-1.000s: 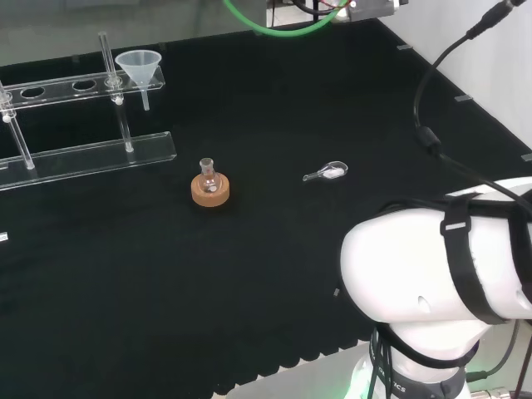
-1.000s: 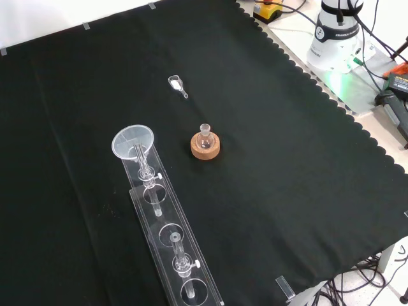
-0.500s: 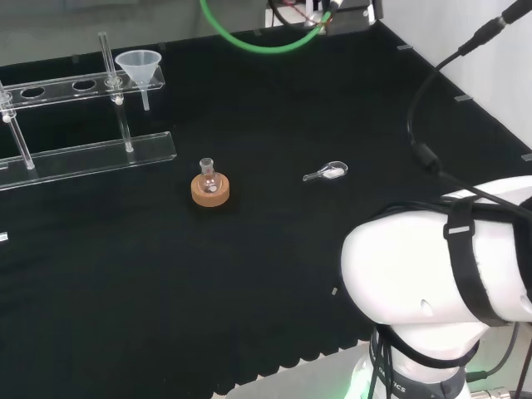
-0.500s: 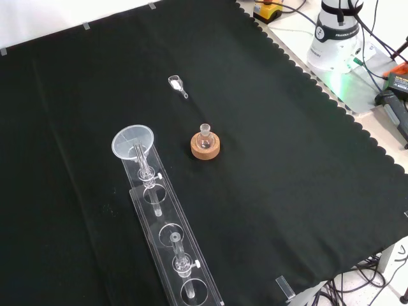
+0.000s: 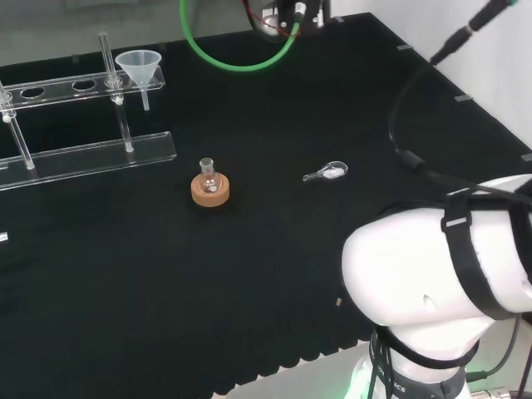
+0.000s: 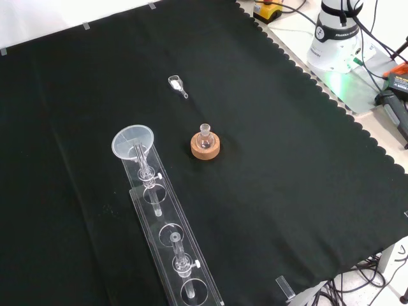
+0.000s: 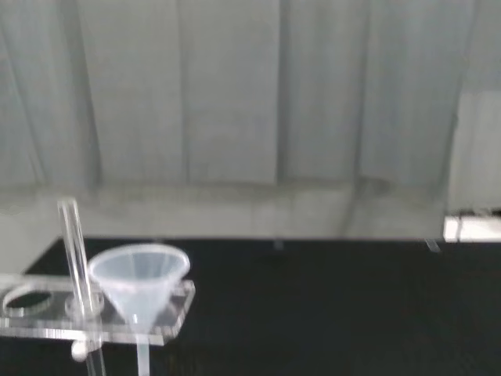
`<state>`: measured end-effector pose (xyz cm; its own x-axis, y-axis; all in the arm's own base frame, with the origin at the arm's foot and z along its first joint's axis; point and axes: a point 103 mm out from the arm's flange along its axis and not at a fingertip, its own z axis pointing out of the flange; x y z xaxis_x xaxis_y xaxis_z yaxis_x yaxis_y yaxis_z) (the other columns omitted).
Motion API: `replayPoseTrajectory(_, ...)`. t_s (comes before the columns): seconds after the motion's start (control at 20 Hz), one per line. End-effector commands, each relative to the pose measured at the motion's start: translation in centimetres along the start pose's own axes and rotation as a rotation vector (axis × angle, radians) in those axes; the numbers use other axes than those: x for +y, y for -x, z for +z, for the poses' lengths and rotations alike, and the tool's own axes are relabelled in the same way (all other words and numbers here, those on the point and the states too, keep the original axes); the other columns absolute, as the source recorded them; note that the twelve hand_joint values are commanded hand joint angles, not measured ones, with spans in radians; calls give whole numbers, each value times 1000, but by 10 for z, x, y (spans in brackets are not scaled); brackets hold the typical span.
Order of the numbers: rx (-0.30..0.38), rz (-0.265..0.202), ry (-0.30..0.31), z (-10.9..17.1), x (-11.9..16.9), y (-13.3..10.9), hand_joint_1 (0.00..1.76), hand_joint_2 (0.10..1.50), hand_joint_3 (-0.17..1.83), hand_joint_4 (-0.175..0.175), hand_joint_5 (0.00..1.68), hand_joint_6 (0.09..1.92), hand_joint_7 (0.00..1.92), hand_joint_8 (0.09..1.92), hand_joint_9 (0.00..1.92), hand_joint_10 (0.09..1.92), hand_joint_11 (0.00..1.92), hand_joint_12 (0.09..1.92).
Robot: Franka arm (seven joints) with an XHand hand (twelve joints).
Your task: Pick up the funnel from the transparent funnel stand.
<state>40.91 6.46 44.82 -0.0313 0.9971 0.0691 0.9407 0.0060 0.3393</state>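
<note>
**Reader:** Where does the funnel sit, and how should the arm go about lifting it?

**Describer:** The clear funnel (image 5: 139, 66) rests in the end hole of the transparent funnel stand (image 5: 83, 154), cone up and stem hanging straight down through the upper shelf. In the head view that places it near the far left corner of the black cloth (image 5: 274, 241); in the front view the funnel (image 6: 132, 141) stands toward the cloth's left edge, at the upper end of the long stand (image 6: 167, 239). It looks untouched, so the reach has yet to close in. A good pick would likely bring the hand level with the cone, close around the rim or cone wall, then lift straight up until the stem clears the hole, since a sideways pull could catch the stem and tip the light stand.

**Reader:** What is hard to make out?

**Describer:** Whether the robot hand's fingers are apart or together cannot be told. The wrist view faces the funnel (image 7: 139, 280) and the stand's upright rod (image 7: 73, 251), with the stem cut off at the picture's edge. The clear shelves nearly vanish against the cloth. A small flask (image 5: 208, 172) on a cork ring (image 5: 210, 191) stands mid-cloth, its contents unclear, and a small clear scoop (image 5: 328, 172) lies well apart.
</note>
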Motion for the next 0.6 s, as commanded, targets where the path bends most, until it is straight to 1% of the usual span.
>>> replayPoseTrajectory(0.05,50,-43,-81,83,72,-47,163,848,181,18,8,87,0,87,0,485,0,1536)
replayPoseTrajectory(0.25,54,-18,-126,113,102,-67,179,838,147,34,0,87,0,87,0,278,0,1493)
replayPoseTrajectory(0.3,67,-15,-135,121,109,-72,181,836,138,36,0,87,0,87,0,233,0,1483)
replayPoseTrajectory(0.4,69,-22,-155,135,122,-80,183,833,125,39,0,87,0,87,0,179,0,1469)
replayPoseTrajectory(0.6,82,-37,-195,160,149,-92,187,831,115,41,0,87,0,87,0,144,0,1457)
